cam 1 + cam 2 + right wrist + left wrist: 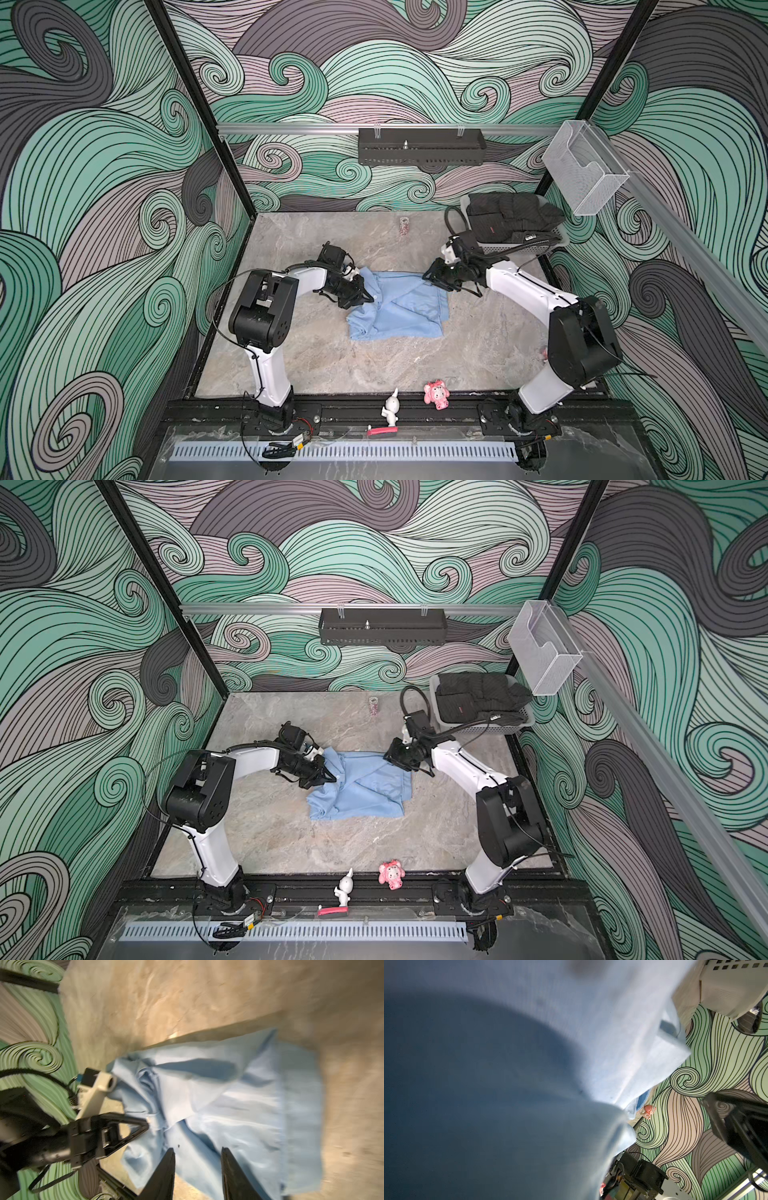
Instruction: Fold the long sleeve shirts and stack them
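One of the long sleeve shirts (399,309) (361,793), light blue, lies partly folded and rumpled in the middle of the table in both top views. My left gripper (368,297) (333,777) is at the shirt's left edge, shut on a raised fold of the shirt beside a small pale button. In the left wrist view the shirt (612,1039) drapes over most of the picture and hides the jaws. My right gripper (428,276) (387,757) (197,1149) hovers at the shirt's far right corner, open with nothing between its jaws. The right wrist view shows the shirt (239,1105) and the left gripper (145,1123) at its edge.
A grey basket (523,249) with folded black clothes (511,216) stands at the back right, close behind my right arm. A white figurine (391,409), a pink pig toy (436,394) and a red piece (382,431) sit on the front rail. A small object (404,226) lies near the back wall.
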`<action>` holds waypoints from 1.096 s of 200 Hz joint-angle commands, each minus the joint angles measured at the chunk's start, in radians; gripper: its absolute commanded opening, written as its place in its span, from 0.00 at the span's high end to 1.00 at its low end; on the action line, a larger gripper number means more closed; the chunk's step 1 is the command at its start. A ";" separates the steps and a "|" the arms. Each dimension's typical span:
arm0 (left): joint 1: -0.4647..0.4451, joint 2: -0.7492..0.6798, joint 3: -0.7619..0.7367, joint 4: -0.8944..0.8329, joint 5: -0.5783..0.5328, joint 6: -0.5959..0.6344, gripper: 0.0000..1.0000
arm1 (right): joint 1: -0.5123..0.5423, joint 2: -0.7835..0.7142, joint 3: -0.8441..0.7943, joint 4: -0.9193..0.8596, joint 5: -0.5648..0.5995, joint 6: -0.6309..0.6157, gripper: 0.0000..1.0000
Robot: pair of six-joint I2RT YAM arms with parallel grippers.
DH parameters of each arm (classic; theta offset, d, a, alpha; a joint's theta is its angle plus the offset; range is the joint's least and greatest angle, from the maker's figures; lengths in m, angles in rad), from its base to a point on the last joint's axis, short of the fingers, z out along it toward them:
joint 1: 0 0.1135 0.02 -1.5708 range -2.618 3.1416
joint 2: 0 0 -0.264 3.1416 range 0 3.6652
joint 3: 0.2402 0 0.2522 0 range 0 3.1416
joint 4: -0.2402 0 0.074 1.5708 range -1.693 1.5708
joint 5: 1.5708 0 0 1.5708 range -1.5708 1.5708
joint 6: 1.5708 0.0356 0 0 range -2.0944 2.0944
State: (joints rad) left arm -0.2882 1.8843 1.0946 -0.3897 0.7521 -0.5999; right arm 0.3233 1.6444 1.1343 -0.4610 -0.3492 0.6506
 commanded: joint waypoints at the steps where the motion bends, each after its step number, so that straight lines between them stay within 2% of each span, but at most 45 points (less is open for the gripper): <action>1: -0.011 0.040 0.026 -0.047 -0.040 0.025 1.00 | -0.079 0.041 -0.046 -0.131 0.004 -0.133 0.61; 41: -0.031 0.016 0.060 -0.106 -0.053 0.044 1.00 | -0.145 0.165 -0.039 -0.142 -0.071 -0.218 0.59; 65: -0.046 -0.020 0.096 -0.172 -0.072 0.064 1.00 | -0.146 0.224 -0.030 -0.124 -0.150 -0.242 0.68; 101: -0.082 -0.076 0.162 -0.265 -0.116 0.071 1.00 | -0.145 0.244 -0.033 -0.116 -0.197 -0.269 0.81; 135: -0.145 -0.097 0.284 -0.376 -0.202 0.059 1.00 | -0.144 0.242 -0.039 -0.112 -0.228 -0.273 0.84; 187: -0.283 0.008 0.497 -0.468 -0.301 0.017 1.00 | -0.143 0.233 -0.047 -0.105 -0.246 -0.273 0.86; 219: -0.352 0.115 0.618 -0.474 -0.318 -0.003 1.00 | -0.141 0.230 -0.053 -0.100 -0.256 -0.270 0.87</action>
State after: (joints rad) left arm -0.5976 1.9186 1.6341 -0.8101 0.4782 -0.5777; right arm 0.1764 1.8702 1.0962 -0.5625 -0.5785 0.3927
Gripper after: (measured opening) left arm 0.058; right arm 0.132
